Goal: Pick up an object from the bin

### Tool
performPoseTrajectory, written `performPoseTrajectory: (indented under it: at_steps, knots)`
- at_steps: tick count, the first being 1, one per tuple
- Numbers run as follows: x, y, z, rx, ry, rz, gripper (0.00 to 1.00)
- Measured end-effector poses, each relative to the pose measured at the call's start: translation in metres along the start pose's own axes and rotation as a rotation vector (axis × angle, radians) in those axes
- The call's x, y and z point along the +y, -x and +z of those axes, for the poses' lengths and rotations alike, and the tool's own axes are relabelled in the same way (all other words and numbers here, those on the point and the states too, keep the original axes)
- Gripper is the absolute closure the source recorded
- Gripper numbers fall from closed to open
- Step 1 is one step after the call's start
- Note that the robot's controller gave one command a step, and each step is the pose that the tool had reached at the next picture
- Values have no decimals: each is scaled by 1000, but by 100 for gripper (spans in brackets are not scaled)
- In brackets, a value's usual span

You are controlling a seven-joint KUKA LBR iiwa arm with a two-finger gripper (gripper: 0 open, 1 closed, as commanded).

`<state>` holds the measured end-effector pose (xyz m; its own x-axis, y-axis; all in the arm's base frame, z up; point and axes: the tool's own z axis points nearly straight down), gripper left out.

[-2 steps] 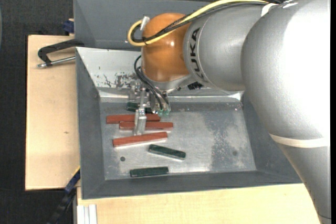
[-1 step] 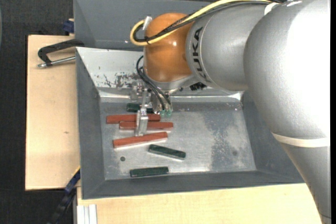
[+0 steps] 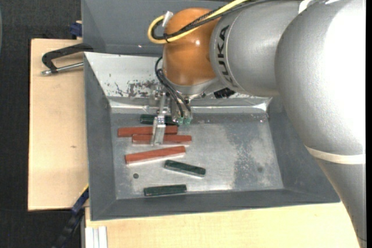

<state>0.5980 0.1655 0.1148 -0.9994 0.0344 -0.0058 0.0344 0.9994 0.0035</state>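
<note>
**A:** Where is the gripper (image 3: 158,137) in the bin?

**B:** It hangs low in the grey metal bin (image 3: 256,148), toward the rear left of the floor. Above it are the arm's orange wrist cover (image 3: 186,55) and a yellow cable (image 3: 256,0) looped over that cover. The tip comes down on a pair of flat, rectangular red-brown bars lying lengthwise across the bin. The rear red-brown bar (image 3: 132,132) and the front red-brown bar (image 3: 177,139) touch along their long edges.

**A:** Does it hold either of them?

**B:** That cannot be told. The tip crosses both bars near their middle, and this angle does not show whether the gripper is spread or pressed together. Both bars lie flat on the bin floor.

**A:** What lies nearby?

**B:** Just behind the pair, a short dark green flat bar (image 3: 148,119) lies close to the gripper, under the sloping back wall. In front of the pair, near but apart, a longer red-brown bar with a pale edge (image 3: 155,155) lies slightly tilted. Further forward is a slanted dark green bar (image 3: 184,168), and a second dark green bar (image 3: 165,190) lies close to the front wall. A small dark dot (image 3: 136,176) sits on the floor between the long bar and that last green one
</note>
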Motion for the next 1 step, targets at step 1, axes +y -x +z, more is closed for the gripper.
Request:
performPoseTrajectory:
  at_steps: [1]
  knots:
    - [-11,-3,45,6,-2,38,0]
